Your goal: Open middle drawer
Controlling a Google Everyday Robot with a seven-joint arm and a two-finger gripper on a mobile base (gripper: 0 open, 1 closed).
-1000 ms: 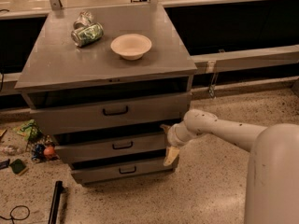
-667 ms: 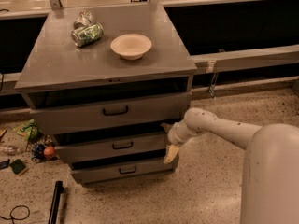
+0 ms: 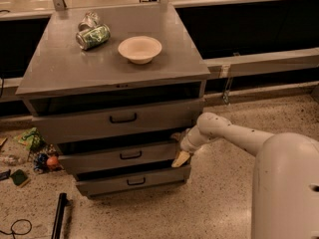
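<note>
**Middle drawer barely started, claw at its right end**

The grey desk (image 3: 60,68) carries three stacked drawers. The robot's arm (image 3: 239,136) reaches in from the right, low across the floor side. The middle drawer (image 3: 149,154) sits between the taller top drawer (image 3: 75,123) and the narrower bottom drawer (image 3: 159,177). A dark gap shows above its front panel. It may stand out a little from the frame, but from this angle that is hard to separate from the way all three fronts step forward. No tray interior is in view, so I judge the opening largely not yet done.

The claw (image 3: 181,153) is at the right end of the middle drawer's front, touching or just beside the panel edge. It is well apart from the small black bar handle (image 3: 130,155) at the panel's centre. The claw is mostly open and closing, but I cannot tell whether it grips the edge. What is left is most of the pull outward.

On the desk top are a pale bowl (image 3: 140,49) and, near it, a green can (image 3: 93,37) on its side beside a second can (image 3: 88,20). The green can has printing, but no brand or word on it can be read, and no other writing is legible.
</note>
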